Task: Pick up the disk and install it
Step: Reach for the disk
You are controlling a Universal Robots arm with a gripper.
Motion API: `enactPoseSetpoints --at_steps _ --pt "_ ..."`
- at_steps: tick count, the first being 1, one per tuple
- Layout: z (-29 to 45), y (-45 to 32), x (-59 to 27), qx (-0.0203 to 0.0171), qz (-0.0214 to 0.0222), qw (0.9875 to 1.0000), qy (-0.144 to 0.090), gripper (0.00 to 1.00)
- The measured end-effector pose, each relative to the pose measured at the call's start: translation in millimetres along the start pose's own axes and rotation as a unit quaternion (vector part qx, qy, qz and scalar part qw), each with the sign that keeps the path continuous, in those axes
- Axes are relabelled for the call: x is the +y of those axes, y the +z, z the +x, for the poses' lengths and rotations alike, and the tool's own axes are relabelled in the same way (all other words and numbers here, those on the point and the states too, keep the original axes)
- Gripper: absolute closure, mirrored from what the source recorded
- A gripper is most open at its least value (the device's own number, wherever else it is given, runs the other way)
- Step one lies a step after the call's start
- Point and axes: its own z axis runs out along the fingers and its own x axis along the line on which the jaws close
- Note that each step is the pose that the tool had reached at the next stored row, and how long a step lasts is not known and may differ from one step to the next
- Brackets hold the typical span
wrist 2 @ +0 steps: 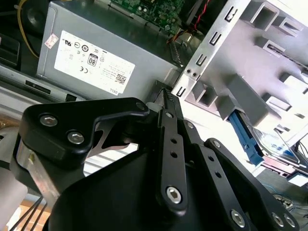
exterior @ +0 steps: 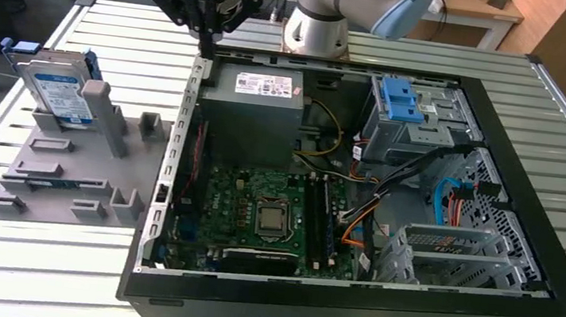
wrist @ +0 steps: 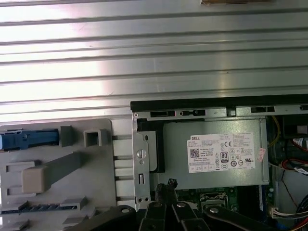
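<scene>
Gripper [exterior: 207, 42] hovering over case [exterior: 352, 306] rim beside power supply [exterior: 256, 111], fingers clenched, grasping nothing. Disk [exterior: 61, 93] standing upright in grey fixture [exterior: 67, 174], exterior view's left of case. Recommended for pick: spreading fingers, centring over disk edge, avoiding fixture posts.

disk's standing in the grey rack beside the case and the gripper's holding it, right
No: the gripper holds nothing. The exterior view shows it over the back edge of the case, apart from the disk, which does stand in the grey rack.
</scene>
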Motion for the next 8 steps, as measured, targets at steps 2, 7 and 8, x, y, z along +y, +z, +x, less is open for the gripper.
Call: enactPoseSetpoints --at_steps 2,7,8 --pt "0.1 0.0 0.0 0.0 0.0 1.0 0.0 0.89" --pt "2.2 -0.1 -0.2 0.0 0.0 1.0 0.0 0.89" --pt "3.1 -0.1 -0.2 0.0 0.0 1.0 0.0 0.89"
